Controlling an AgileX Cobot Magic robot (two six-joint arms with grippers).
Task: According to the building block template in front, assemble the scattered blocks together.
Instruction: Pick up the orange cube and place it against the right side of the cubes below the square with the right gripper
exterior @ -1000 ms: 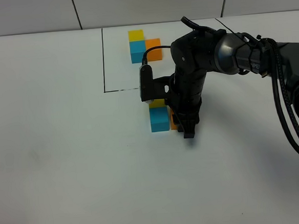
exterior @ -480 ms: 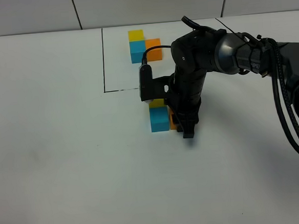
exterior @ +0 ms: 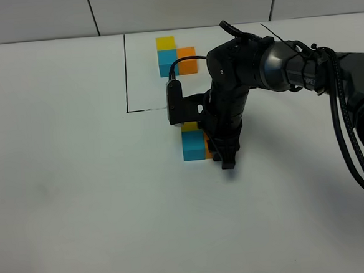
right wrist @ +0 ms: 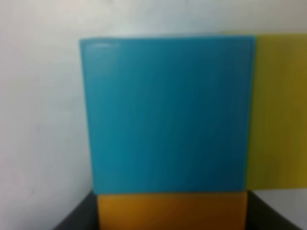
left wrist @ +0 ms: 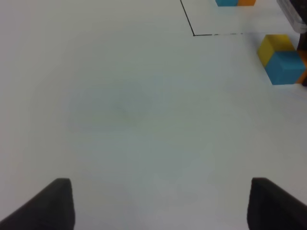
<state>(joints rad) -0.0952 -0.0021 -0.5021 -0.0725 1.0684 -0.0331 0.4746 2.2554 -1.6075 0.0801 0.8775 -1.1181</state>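
Right arm bent steeply downward over the table, right gripper (exterior: 223, 153) fingers closed around a cube, left gripper (left wrist: 160, 203) fingers parted

A plain white surface (exterior: 80, 200) fills the view. Behind its far edge stands a wall of pale tiles (exterior: 179, 5) with dark joints.

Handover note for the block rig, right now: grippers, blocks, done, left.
Right gripper: down at the orange cube, closed on it, judging by the wrist view.
Left gripper: open, empty, over bare table.
Template: inside the black frame at the far edge.
Done: yellow cube, blue cube and orange sit together in front of the frame.
Left: check the L against the template, release orange, retract.
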